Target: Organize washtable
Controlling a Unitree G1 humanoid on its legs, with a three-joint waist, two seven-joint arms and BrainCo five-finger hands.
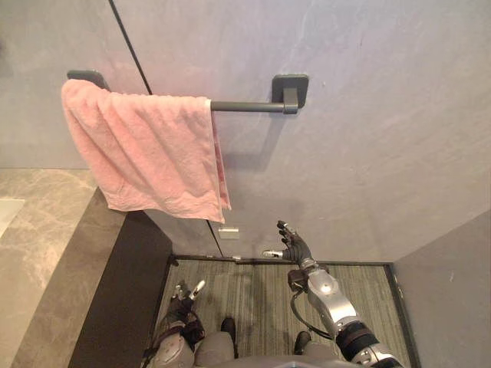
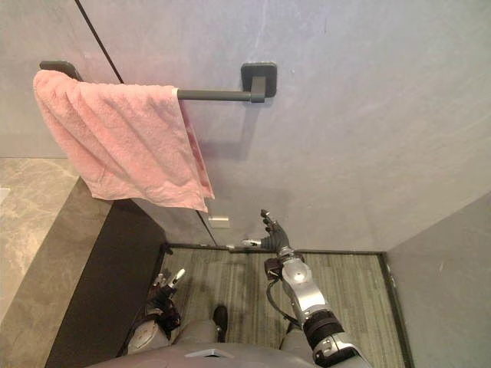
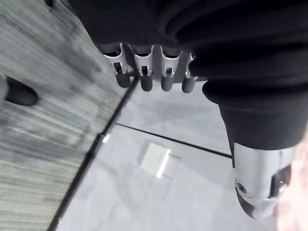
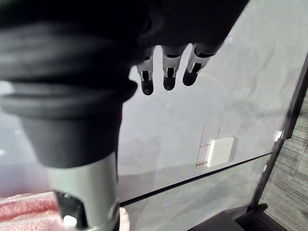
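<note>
I see both hands empty, my right hand (image 1: 294, 247) with fingers spread and my left hand (image 1: 186, 295) with fingers relaxed, while the pink towel (image 1: 146, 149) hangs on the rail (image 1: 249, 106) well above my right fingers, so I'd reach up slowly and pinch its lower edge.

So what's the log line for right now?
pink towel: draped over wall bar | left hand: open, empty | right hand: open, empty

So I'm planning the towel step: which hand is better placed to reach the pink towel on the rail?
Probably the right hand: it is raised with open fingers, below and right of the pink towel. The left hand sits lower, beside the dark counter front.
</note>
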